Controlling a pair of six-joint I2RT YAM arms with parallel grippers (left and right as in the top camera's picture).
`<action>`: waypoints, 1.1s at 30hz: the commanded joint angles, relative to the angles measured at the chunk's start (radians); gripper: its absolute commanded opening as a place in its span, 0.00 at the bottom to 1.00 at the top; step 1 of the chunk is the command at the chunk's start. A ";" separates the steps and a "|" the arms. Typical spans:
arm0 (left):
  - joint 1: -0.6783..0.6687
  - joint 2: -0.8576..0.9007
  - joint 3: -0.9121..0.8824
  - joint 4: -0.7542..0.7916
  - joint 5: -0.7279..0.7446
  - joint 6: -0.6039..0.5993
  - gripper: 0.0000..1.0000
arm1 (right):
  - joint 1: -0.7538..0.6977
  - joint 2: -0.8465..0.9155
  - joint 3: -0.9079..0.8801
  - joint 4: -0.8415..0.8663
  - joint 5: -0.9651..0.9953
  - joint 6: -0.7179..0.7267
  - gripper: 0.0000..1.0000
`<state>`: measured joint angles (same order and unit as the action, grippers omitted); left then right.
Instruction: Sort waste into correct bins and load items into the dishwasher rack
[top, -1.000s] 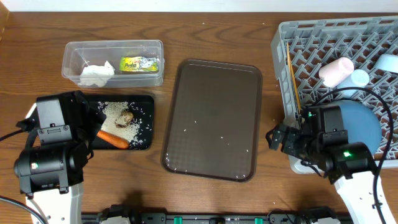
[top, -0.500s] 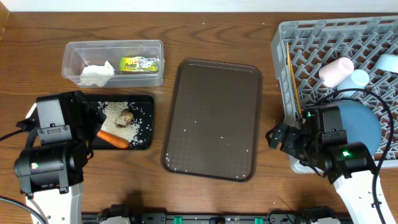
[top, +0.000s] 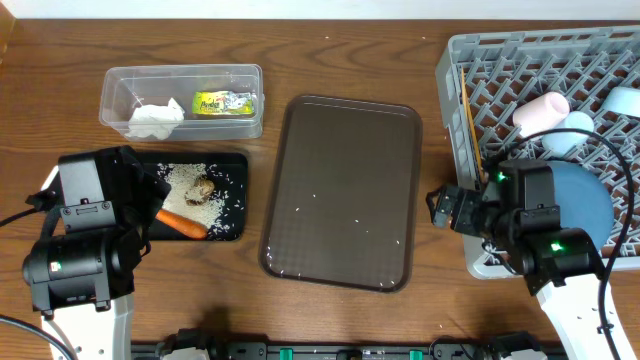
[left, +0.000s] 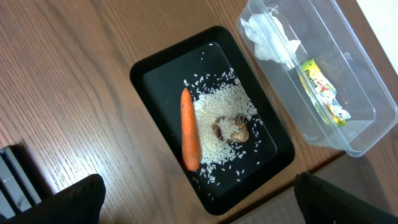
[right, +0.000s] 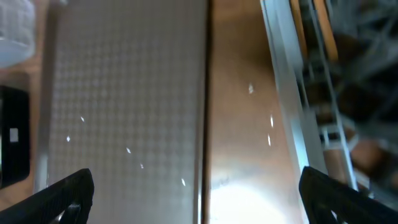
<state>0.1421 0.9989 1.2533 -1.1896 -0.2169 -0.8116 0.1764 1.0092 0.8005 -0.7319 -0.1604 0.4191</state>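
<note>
Waste appears sorted: the tissue and wrapper lie in the clear tub, and the carrot, brown lump and rice lie in the black tray. The dishwasher rack holds the blue plate, pink cup, pale-blue cup, bowl and chopsticks, the last lying along its left wall. Both pairs of jaws are spread and hold nothing. The left jaws hang over the black tray, and the right jaws hang over the strip of bench between the serving tray and the rack.

What remains is a scatter of white specks on the serving tray, likely rice. Trouble would start there, I think: grains so small give the jaws little to pinch, and a closing attempt may flick them onto the bench. The right arm hangs over the rack's near-left corner, so a careless swing could nudge the rack or tip the chopsticks out. On the left, a low pass could drag the carrot or scatter the rice. The pink cup seems to lie on its side, so a jolt might roll it.
</note>
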 joint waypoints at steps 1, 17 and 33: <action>0.003 0.000 0.003 -0.003 -0.019 -0.002 0.98 | 0.013 -0.008 -0.018 0.059 0.027 -0.111 0.99; 0.003 0.000 0.003 -0.003 -0.019 -0.002 0.98 | 0.013 -0.418 -0.483 0.736 0.052 -0.095 0.99; 0.003 0.000 0.003 -0.003 -0.019 -0.002 0.98 | -0.057 -0.793 -0.795 0.847 0.055 -0.138 0.99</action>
<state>0.1421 0.9989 1.2533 -1.1896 -0.2169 -0.8116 0.1440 0.2497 0.0093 0.1230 -0.1146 0.3092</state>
